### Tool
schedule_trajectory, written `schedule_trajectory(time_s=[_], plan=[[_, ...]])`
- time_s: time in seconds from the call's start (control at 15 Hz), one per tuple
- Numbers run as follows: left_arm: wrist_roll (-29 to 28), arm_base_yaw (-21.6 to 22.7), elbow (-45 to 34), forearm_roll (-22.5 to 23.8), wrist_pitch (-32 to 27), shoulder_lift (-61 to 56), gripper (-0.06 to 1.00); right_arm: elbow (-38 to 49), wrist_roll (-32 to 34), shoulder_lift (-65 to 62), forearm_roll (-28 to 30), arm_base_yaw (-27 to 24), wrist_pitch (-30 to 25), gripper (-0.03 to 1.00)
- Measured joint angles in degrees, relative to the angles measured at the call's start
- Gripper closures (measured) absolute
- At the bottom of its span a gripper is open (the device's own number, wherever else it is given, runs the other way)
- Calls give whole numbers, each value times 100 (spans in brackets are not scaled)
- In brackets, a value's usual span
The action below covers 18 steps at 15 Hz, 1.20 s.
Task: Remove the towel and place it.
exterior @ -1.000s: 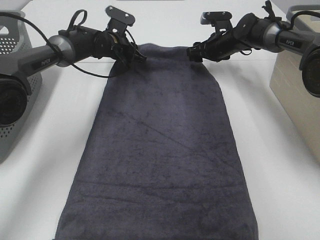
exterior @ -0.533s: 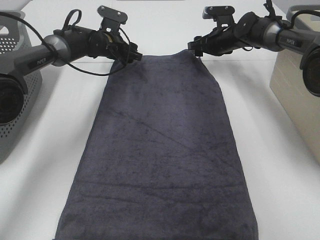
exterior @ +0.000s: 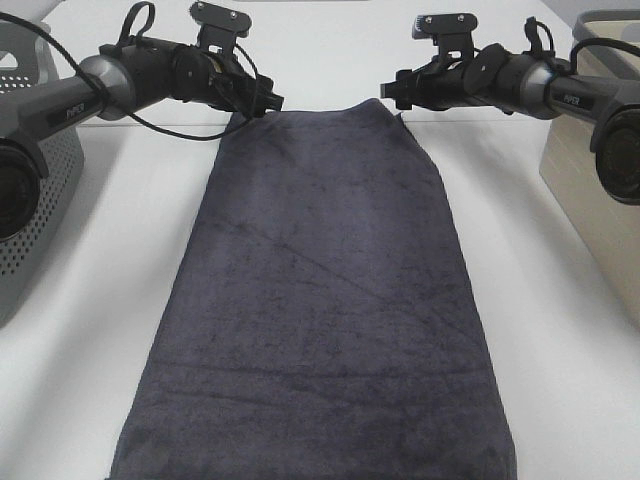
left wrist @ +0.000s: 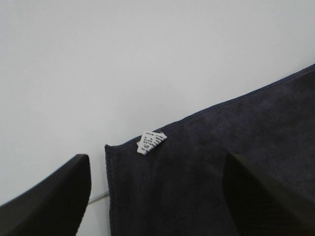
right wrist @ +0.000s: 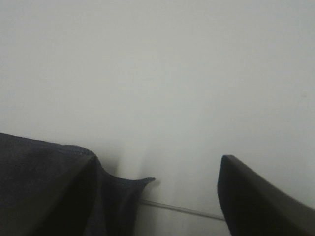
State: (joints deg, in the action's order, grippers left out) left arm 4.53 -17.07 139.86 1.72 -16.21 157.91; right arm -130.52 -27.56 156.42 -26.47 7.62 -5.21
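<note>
The towel [exterior: 320,300] lies flat on the tabletop [exterior: 90,300], its long axis running from the near edge away to the two arms. Each far corner sits just below a pincer, left [exterior: 268,103] and right [exterior: 392,90] equally near. Both stand wide, holding nothing.

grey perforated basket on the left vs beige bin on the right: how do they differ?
Colour: the grey perforated plastic basket is mid grey; the beige smooth-sided bin is pale cream with a grey rim. Walls: the basket's are dotted with holes, the bin's look solid. Side: the basket flanks the dark charcoal terry towel on the left, the bin on the right. Shared: both stand on the white table, clear of the towel.
</note>
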Motion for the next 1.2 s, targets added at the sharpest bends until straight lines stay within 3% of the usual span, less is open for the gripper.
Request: schedule_trajectory(time_s=[0.67, 1.07, 1.2], plan=[[-11, 0, 0, -92, -201, 0, 24, 0, -6, 321, 0, 23, 160, 28], [-11, 0, 0, -132, -201, 0, 24, 0, -246, 435, 11, 315, 309, 29], [-11, 0, 0, -172, -206, 0, 24, 0, -298, 498, 11, 315, 481, 32]])
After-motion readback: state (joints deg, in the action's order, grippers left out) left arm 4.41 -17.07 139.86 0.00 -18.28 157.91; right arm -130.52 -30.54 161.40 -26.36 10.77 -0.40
